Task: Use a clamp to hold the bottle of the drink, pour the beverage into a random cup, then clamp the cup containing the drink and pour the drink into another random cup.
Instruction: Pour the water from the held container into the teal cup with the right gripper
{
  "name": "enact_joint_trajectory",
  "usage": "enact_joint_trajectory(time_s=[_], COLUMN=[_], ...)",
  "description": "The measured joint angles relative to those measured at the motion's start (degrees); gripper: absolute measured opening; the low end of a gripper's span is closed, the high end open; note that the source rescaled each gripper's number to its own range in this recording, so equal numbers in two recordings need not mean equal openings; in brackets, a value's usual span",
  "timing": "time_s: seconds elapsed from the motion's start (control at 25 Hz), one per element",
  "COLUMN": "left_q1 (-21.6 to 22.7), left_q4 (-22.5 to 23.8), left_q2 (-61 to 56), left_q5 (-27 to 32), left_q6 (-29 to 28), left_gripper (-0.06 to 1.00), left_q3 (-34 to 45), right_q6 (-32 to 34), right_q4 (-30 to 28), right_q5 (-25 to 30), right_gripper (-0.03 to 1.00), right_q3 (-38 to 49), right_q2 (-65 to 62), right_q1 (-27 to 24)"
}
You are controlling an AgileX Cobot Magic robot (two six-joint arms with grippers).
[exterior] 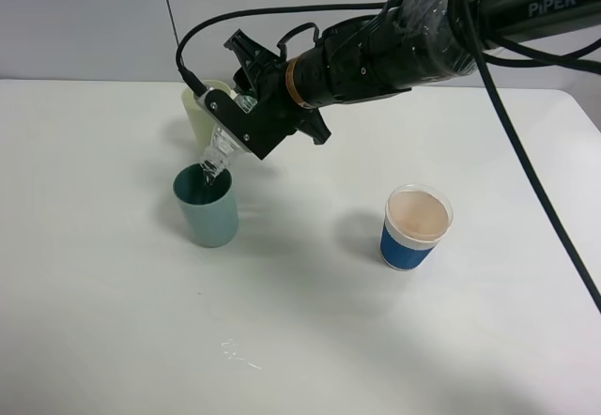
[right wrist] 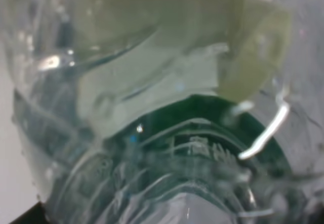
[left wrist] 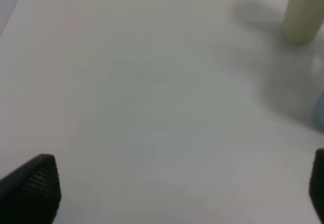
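On the high camera, my right gripper is clamped on the bottle. It is tipped neck-down, mouth just above the teal cup. The yellow-green cup stands behind and the blue cup well apart.

The left wrist camera shows the left gripper, fingers wide apart over bare table, holding nothing.

The bottle fills the right wrist view. The dark green behind it is probably the cup's inside. I'd tip slowly, with the mouth centred over the rim.

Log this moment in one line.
right gripper: shut on bottle | bottle: tilted, mouth over teal cup | left gripper: open, empty
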Motion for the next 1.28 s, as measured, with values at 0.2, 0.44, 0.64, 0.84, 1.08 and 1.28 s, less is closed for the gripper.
enact_joint_trajectory(time_s=[0.2,0.44,0.64,0.84,1.08,1.28], left_q1=[0.0,0.0,0.0,0.0,0.0,0.0], left_q4=[0.0,0.0,0.0,0.0,0.0,0.0], left_q2=[0.0,0.0,0.0,0.0,0.0,0.0], left_q5=[0.0,0.0,0.0,0.0,0.0,0.0], left_q6=[0.0,0.0,-0.1,-0.1,0.0,0.0], left_gripper=[1.0,1.0,1.0,1.0,1.0,1.0], left_q3=[0.0,0.0,0.0,0.0,0.0,0.0], right_q6=[-0.5,-0.5,-0.8,-1.9,-2.9,-2.9], right_q4=[-0.1,-0.1,-0.2,-0.2,-0.2,-0.2], right_q5=[0.0,0.0,0.0,0.0,0.0,0.0], right_gripper=[0.01,0.01,0.01,0.01,0.01,0.01], right_q3=[0.0,0.0,0.0,0.0,0.0,0.0], right_q2=[0.0,0.0,0.0,0.0,0.0,0.0], right_q1=[0.0,0.0,0.0,0.0,0.0,0.0])
